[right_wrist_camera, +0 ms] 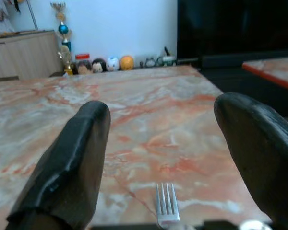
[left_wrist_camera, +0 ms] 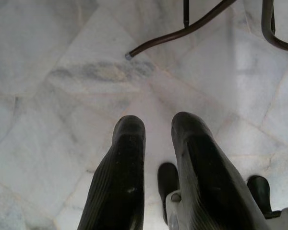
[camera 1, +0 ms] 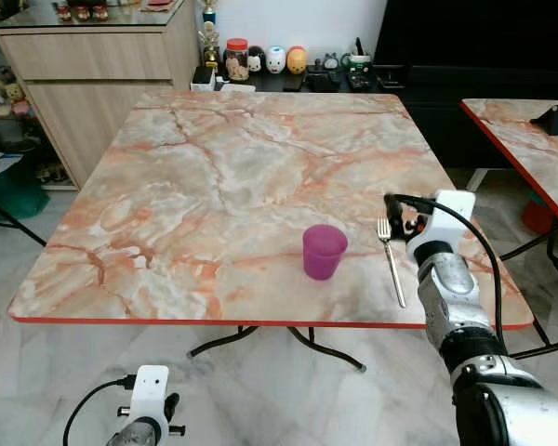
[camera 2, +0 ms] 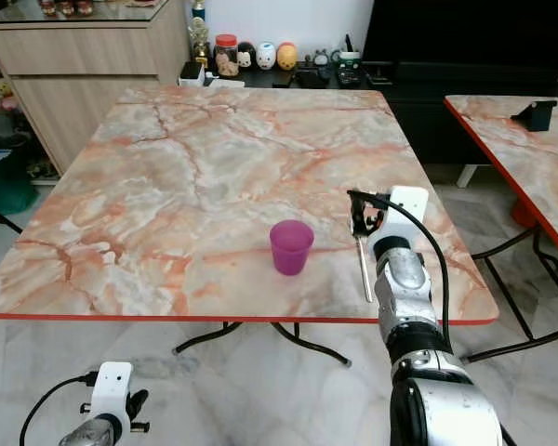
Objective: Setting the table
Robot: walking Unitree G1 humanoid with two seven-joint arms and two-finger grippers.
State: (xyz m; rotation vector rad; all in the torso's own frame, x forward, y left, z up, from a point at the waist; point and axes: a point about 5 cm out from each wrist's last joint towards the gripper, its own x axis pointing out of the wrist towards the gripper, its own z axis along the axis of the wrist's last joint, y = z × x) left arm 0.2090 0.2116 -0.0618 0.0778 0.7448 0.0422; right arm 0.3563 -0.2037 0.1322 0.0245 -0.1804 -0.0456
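Note:
A purple cup [camera 1: 324, 251] stands upright near the front edge of the marble table [camera 1: 214, 167]. A silver fork [camera 1: 391, 265] lies to its right, tines pointing away from me. My right gripper [camera 1: 391, 216] hovers high over the fork's tines; in the right wrist view the gripper [right_wrist_camera: 158, 110] is wide open, with the tines [right_wrist_camera: 166, 201] below the gap and nothing held. My left gripper [left_wrist_camera: 156, 127] hangs idle below table height over the floor, its fingers [left_wrist_camera: 129, 139] nearly together and holding nothing.
A second marble table [camera 1: 530, 149] stands to the right across a narrow gap. A wooden sideboard [camera 1: 93, 65] and a low black cabinet with a jar [camera 1: 236, 58] and figurines line the far wall. Curved metal table legs [camera 1: 325, 348] spread over the tiled floor.

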